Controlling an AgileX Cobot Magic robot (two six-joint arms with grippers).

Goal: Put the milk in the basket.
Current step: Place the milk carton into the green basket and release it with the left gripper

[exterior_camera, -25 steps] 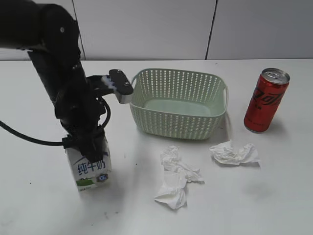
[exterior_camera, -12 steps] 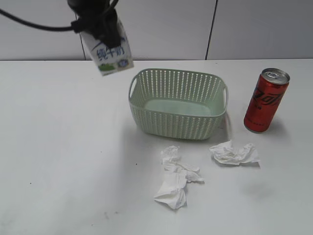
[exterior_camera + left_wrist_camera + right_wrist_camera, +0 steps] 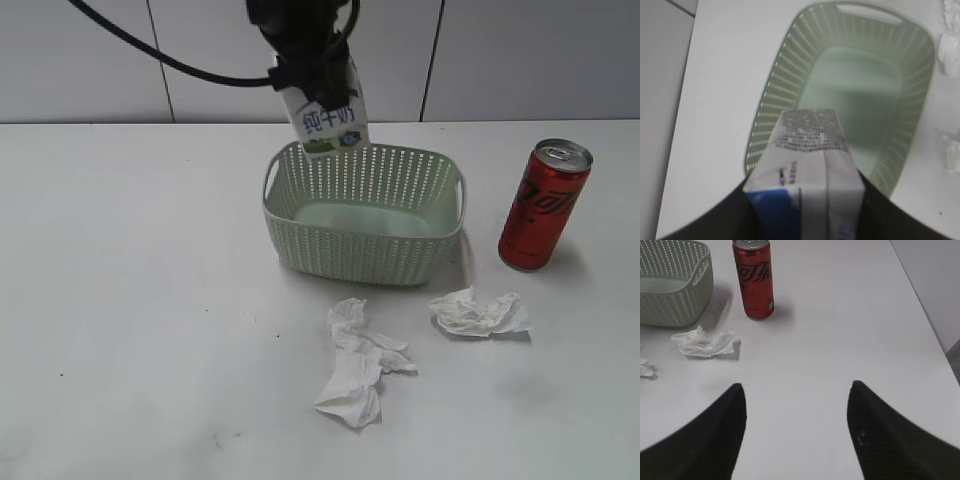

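My left gripper [image 3: 310, 70] is shut on the milk [image 3: 325, 118], a white carton with blue characters and a green patch. It hangs in the air, tilted, over the back left rim of the mint-green basket [image 3: 420, 262]. In the left wrist view the milk [image 3: 807, 165] sits between my dark jaws, its grey bottom pointing at the basket [image 3: 770, 120] below, whose inside holds nothing. My right gripper [image 3: 797, 390] is open and empty above bare table; it is out of the exterior view.
A red can [image 3: 543, 205] stands right of the basket, also in the right wrist view [image 3: 754, 279]. Crumpled tissues lie in front of the basket [image 3: 360, 365] [image 3: 480, 312]. A white wall runs behind the table.
My left gripper lifted the milk from the front left of the table, carried it up and then right, to above the basket's back left rim.
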